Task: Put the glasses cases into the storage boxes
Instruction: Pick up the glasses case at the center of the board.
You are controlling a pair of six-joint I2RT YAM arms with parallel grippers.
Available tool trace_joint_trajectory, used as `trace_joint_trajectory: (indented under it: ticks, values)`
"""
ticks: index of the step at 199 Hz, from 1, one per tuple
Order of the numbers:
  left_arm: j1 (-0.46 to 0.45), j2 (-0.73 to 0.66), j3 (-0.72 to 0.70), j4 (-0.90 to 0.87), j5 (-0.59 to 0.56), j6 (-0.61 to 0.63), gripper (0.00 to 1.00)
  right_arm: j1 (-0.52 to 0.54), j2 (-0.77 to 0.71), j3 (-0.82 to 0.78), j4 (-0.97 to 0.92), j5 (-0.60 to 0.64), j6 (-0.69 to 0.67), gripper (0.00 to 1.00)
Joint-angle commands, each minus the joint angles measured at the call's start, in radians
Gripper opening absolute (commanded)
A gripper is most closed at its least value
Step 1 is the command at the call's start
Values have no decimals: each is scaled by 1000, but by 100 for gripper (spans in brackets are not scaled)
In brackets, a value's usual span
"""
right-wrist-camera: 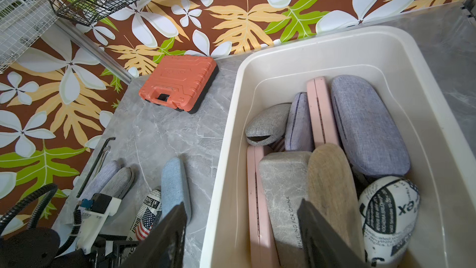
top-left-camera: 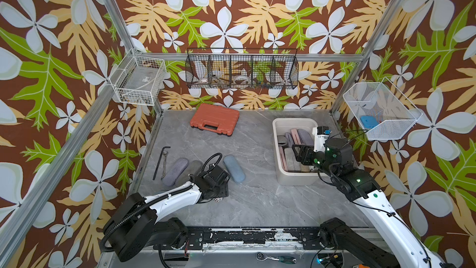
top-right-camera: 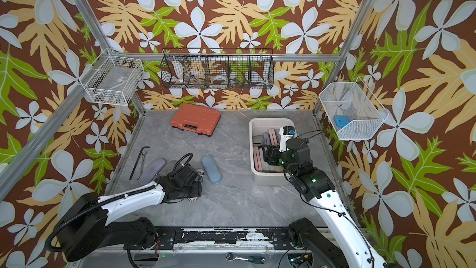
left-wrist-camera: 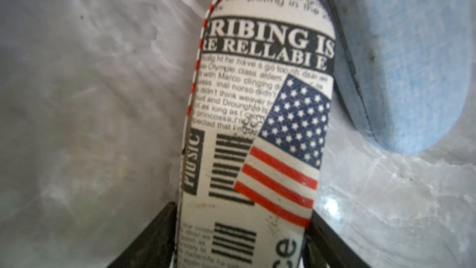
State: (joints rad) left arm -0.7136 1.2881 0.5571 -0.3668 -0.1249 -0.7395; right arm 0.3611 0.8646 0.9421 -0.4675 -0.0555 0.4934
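A newspaper-and-flag print glasses case (left-wrist-camera: 257, 130) lies on the grey table, and my left gripper (left-wrist-camera: 242, 212) is closing on its near end, one finger beside each long side. A blue felt case (top-left-camera: 234, 168) lies right beside it. A lavender case (top-left-camera: 175, 171) and a grey case (top-left-camera: 192, 170) lie to the left. The cream storage box (top-left-camera: 277, 125) at the right holds several cases, among them pink, grey, lavender, tan woven (right-wrist-camera: 329, 181) and a second newspaper-print one (right-wrist-camera: 386, 217). My right gripper (right-wrist-camera: 239, 204) hangs open and empty above the box.
An orange toolcase (top-left-camera: 214, 119) sits at the back of the table. A black hex key and a wrench (top-left-camera: 161, 161) lie by the left edge. Wire baskets (top-left-camera: 242, 69) hang on the walls. A ratchet (top-left-camera: 275, 257) lies on the front rail.
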Motion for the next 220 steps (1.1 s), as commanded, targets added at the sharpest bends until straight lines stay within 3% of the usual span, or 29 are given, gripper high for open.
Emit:
trace_joint_trajectory:
  ticks: [1,42,105,142,189,220]
  values:
    - [0,35,9,-57,-41,14,69,1,-11,13,-3,-7,10,67]
    - [1,5,-5,-101,-77,8,53,0,-6,32,-9,-25,14,65]
    - [0,-121,79,-116,-33,27,52,0,25,62,24,-124,61,64]
    - [0,-277,97,49,75,64,51,18,37,50,130,-249,152,65]
    - [-21,-383,49,429,156,45,46,232,141,115,233,-149,216,73]
    - [-62,-335,91,498,134,72,46,337,277,179,287,-135,241,74]
